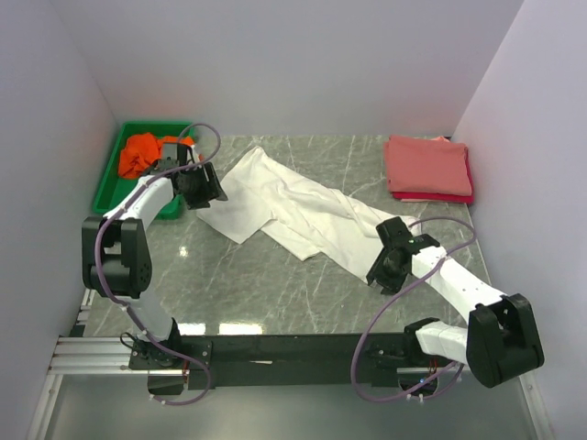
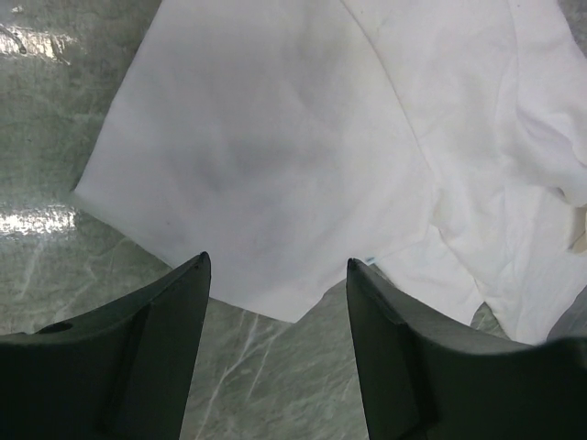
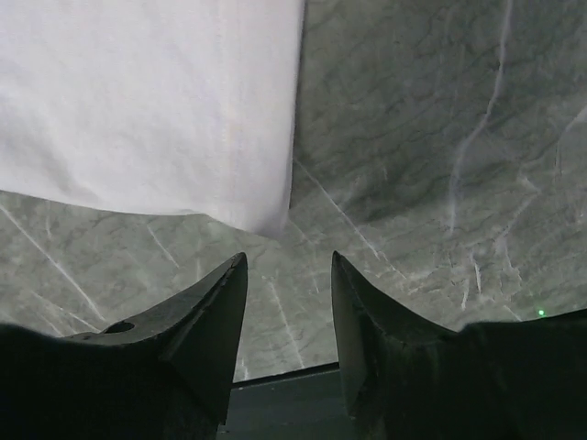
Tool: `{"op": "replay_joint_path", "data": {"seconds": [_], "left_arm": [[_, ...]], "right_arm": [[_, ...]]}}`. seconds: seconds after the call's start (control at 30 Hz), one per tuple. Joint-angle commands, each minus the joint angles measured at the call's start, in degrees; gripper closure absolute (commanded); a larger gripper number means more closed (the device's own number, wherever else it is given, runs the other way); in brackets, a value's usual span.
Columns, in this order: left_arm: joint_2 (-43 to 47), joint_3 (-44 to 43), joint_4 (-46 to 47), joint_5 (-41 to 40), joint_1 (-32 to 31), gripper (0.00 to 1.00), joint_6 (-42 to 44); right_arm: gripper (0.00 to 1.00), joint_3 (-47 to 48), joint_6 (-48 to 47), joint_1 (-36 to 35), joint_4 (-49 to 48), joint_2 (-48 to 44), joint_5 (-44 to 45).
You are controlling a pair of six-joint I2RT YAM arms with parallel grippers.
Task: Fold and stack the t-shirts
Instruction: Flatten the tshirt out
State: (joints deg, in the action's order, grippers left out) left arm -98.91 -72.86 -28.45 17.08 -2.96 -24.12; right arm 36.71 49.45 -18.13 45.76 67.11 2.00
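A white t-shirt (image 1: pixel 293 206) lies spread and rumpled across the middle of the marble table. My left gripper (image 1: pixel 209 188) hovers open at its left corner. In the left wrist view that corner of the white t-shirt (image 2: pixel 275 137) points down between the open fingers of the left gripper (image 2: pixel 278 259), which hold nothing. My right gripper (image 1: pixel 385 261) is open at the shirt's right end. In the right wrist view its hem (image 3: pixel 138 92) lies just ahead of the empty right gripper (image 3: pixel 289 256). An orange t-shirt (image 1: pixel 142 154) is bunched in the tray. Salmon-pink and red t-shirts (image 1: pixel 428 167) sit folded in a stack at the back right.
A green plastic tray (image 1: pixel 115 179) stands at the back left against the wall, beside my left arm. White walls close in the table on three sides. Bare marble (image 1: pixel 275 284) runs between the white shirt and the arm bases.
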Motion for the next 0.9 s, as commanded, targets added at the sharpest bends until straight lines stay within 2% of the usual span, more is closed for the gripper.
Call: {"op": "replay_joint_path", "data": {"seconds": [0.0, 0.43, 0.87], "left_arm": [[3.38, -0.26, 1.55, 0.76, 0.59, 0.34, 1.09], [4.43, 1.58, 1.82, 1.38, 1.20, 0.34, 1.09], [4.26, 1.49, 1.73, 2.08, 1.91, 0.34, 1.00]], "right_arm": [[0.51, -0.85, 3.37, -0.24, -2.86, -0.76, 1.87], [0.52, 1.08, 3.90, -0.06, -3.83, -0.06, 4.85], [0.53, -2.87, 3.81, 0.02, -7.96, 4.87, 3.80]]}}
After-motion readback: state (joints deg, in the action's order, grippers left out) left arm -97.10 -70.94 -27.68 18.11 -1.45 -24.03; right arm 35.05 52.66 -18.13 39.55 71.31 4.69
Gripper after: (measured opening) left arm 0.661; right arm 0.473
